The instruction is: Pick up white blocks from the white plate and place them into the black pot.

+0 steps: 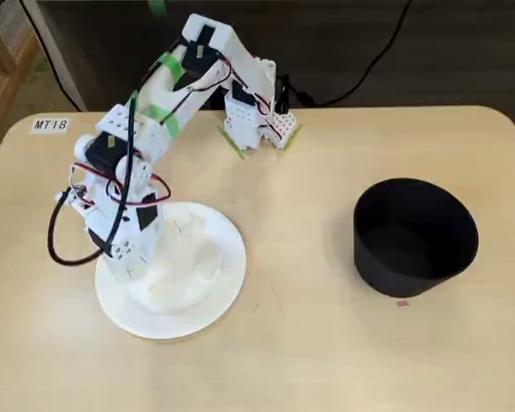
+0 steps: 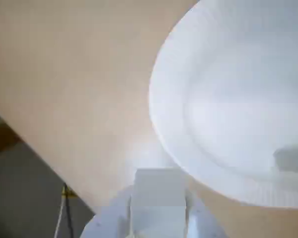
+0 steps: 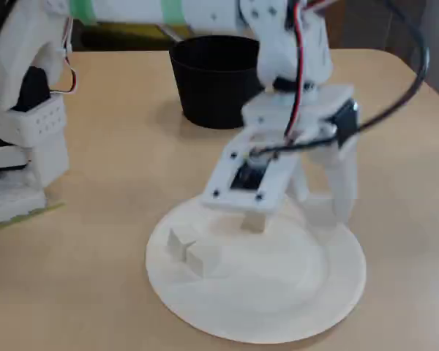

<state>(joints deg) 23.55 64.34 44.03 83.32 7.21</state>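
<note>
Over the white plate [image 3: 329, 292], the tool [image 3: 322, 212] is clamping one white block [image 2: 158, 196]; three white blocks [image 3: 192, 252] are waiting, black pot [image 1: 415, 237] looking empty.

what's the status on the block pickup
End effector down over white plate, closed on a white block. Three blocks left on plate. Black pot unobstructed.

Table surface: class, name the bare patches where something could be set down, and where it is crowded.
Bare: the wide tabletop between the white plate and the black pot, plus the front strip. Crowded: the plate itself, with the pincer over it and white blocks on it.
</note>
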